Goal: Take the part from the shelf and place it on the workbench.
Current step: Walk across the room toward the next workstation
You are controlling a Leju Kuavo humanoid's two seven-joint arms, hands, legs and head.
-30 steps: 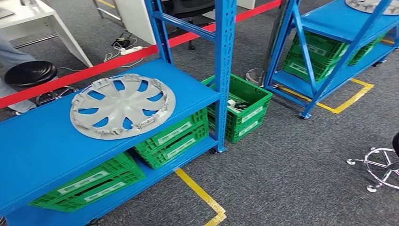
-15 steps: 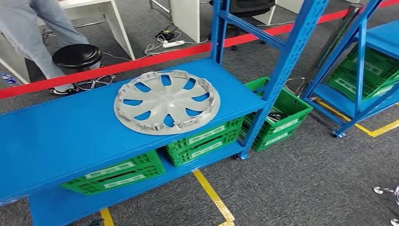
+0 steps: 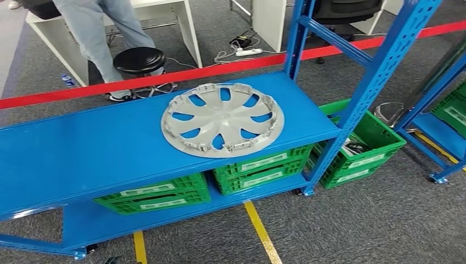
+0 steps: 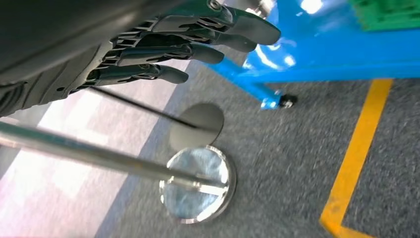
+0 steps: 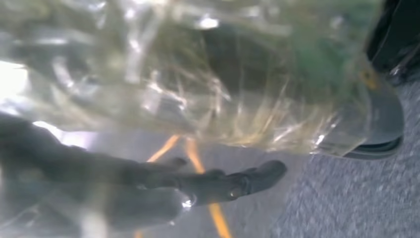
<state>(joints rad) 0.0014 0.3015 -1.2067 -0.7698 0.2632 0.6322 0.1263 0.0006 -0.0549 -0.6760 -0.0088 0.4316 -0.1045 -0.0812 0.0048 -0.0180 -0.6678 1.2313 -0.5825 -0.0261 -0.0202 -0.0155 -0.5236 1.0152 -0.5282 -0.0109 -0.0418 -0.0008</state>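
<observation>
A round silver-grey plastic wheel cover (image 3: 222, 119) with curved spokes and teardrop cut-outs lies flat on the upper board of a blue painted-metal shelf (image 3: 82, 154), right of the board's middle, with small clips standing up around its rim. The shelf's posts are perforated steel. On its lower board sit two green latticed plastic crates (image 3: 154, 193), side by side, each with pale label strips. A third green crate (image 3: 360, 148) stands on the grey, short-pile carpet floor (image 3: 362, 220) just beyond the shelf's right post. Yellow tape lines (image 3: 262, 234) run across the carpet, and a red strip (image 3: 165, 74) crosses behind the shelf. Beyond it stand a black round padded stool (image 3: 138, 60) and a person's legs in pale trousers (image 3: 96, 33), beside a white desk.

In the left wrist view, the left hand (image 4: 163, 44) hangs over the carpet near the shelf's blue foot, its dark ribbed fingers (image 4: 198, 52) stretched out, slightly apart and holding nothing. In the right wrist view, the right hand (image 5: 148, 193) appears behind a crinkled, glossy transparent film; its dark fingers (image 5: 237, 181) reach outward, but I cannot tell whether they are open or closed.
</observation>
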